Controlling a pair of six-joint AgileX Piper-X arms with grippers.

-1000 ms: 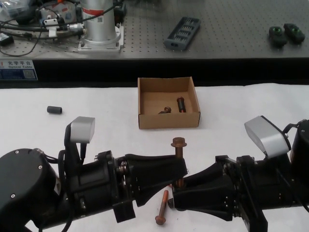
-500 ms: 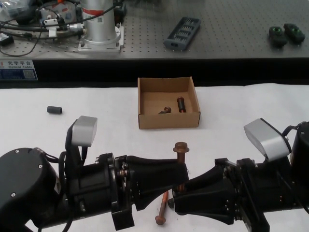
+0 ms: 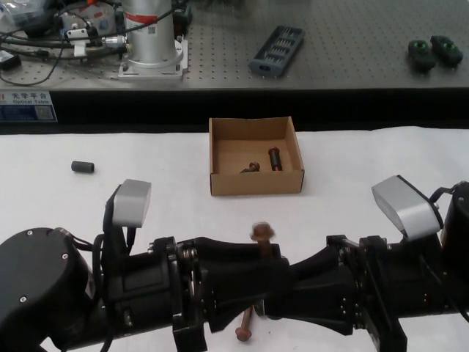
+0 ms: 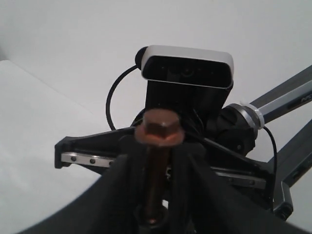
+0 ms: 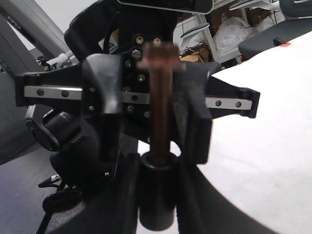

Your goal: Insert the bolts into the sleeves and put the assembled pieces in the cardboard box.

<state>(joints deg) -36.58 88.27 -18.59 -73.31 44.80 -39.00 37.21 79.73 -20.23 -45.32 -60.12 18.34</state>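
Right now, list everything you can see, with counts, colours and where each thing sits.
held bolt: one, copper-brown, upright, tip in the held sleeve
held sleeve: one, black, under that bolt
loose bolt: one, copper-brown, on the white cloth beneath the grippers
loose sleeves: two, black, one on the left side of the cloth, one partly hidden beneath the grippers
cardboard box: one, brown, open, mid-cloth
pieces in box: two, dark
black tray: one, rear bench
left gripper: black, opening around held bolt
right gripper: black, shut on held sleeve

left arm (image 3: 44,293): black, big round joint, small screws | right arm (image 3: 418,293): black, thin black cable (image 4: 108,105) | left camera (image 3: 130,203), right camera (image 3: 404,207): light grey boxes | left gripper (image 3: 262,257): black fingers, silver rail (image 5: 53,91) with tiny screws
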